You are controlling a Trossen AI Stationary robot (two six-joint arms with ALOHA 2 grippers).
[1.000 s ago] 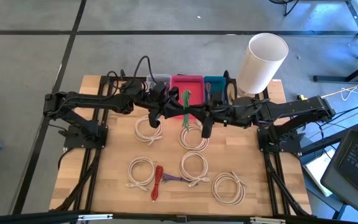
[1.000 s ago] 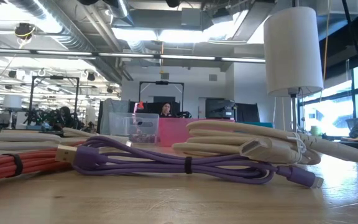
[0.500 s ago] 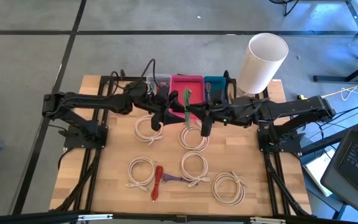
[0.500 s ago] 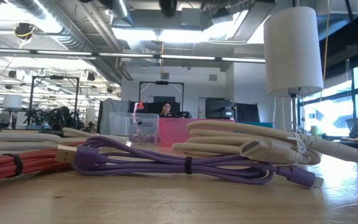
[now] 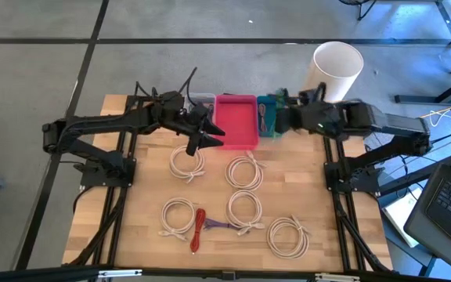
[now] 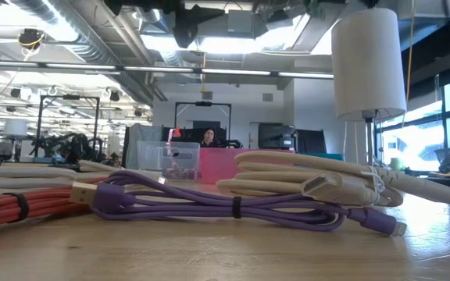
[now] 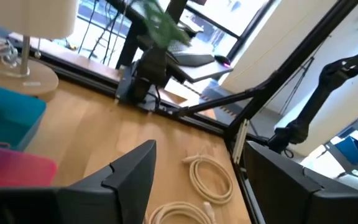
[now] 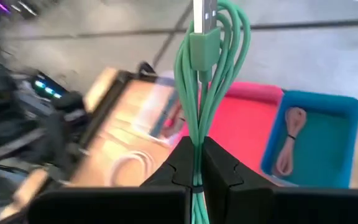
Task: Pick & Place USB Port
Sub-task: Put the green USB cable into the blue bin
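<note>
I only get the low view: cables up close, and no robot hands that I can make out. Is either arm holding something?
Observer: Yes. In the right wrist view, the right gripper is shut on a bundled green cable.
Operator: Where over the table is that?
Observer: In the high view it is at the far edge, by the teal bin. A pinkish cable already lies in that bin.
Operator: And the other arm?
Observer: The left gripper is open and holds nothing. It is over the table, beside the pink bin.
</note>
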